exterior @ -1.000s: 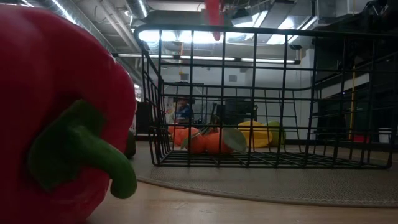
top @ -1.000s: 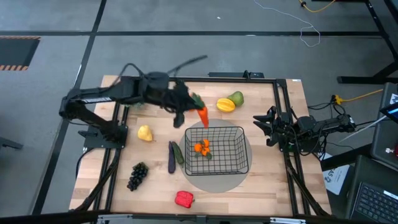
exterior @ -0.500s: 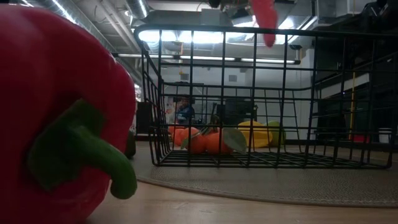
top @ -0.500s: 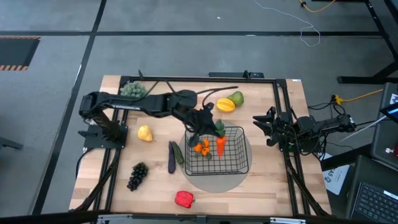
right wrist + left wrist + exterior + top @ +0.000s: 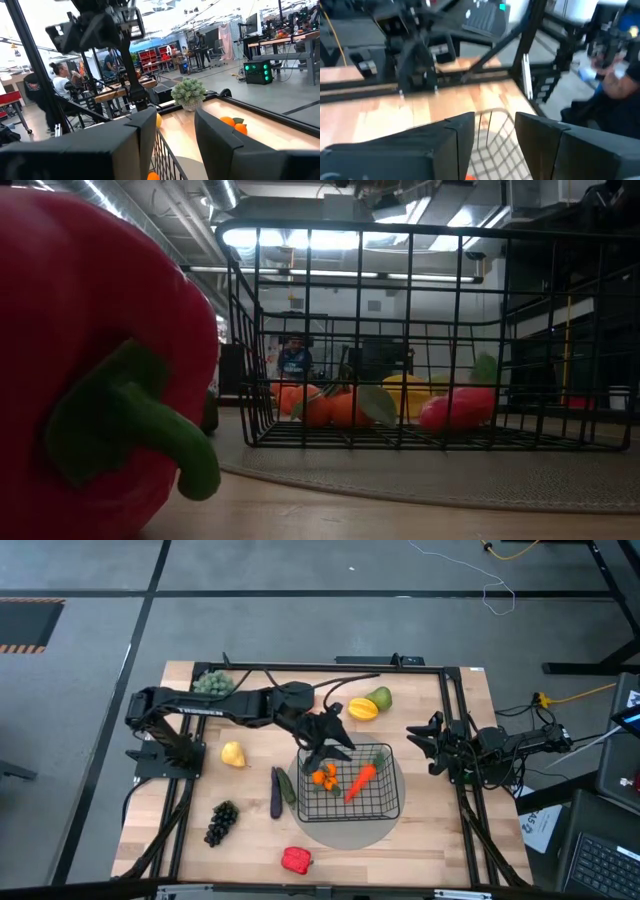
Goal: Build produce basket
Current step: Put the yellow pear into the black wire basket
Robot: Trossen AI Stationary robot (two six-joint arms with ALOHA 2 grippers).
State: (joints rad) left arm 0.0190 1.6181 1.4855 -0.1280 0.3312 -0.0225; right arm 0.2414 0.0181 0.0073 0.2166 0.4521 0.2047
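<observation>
left gripper (image 5: 335, 736) hangs over the basket (image 5: 385, 808), blocking its rear-left corner from above. inside, the carrot (image 5: 361, 779) and orange cluster (image 5: 324, 777) fill the left and middle; the right end lies open. eggplant (image 5: 275, 792) and cucumber (image 5: 287, 786) crowd the basket's left wall.

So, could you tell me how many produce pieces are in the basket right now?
2: the orange cluster toward the basket's left side, and the carrot lying diagonally mid-basket. Nothing else shows inside.

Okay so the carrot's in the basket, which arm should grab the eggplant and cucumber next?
Probably left. Its gripper hangs open over the basket, close to the eggplant and cucumber. The right gripper waits on the table's right side.
</observation>
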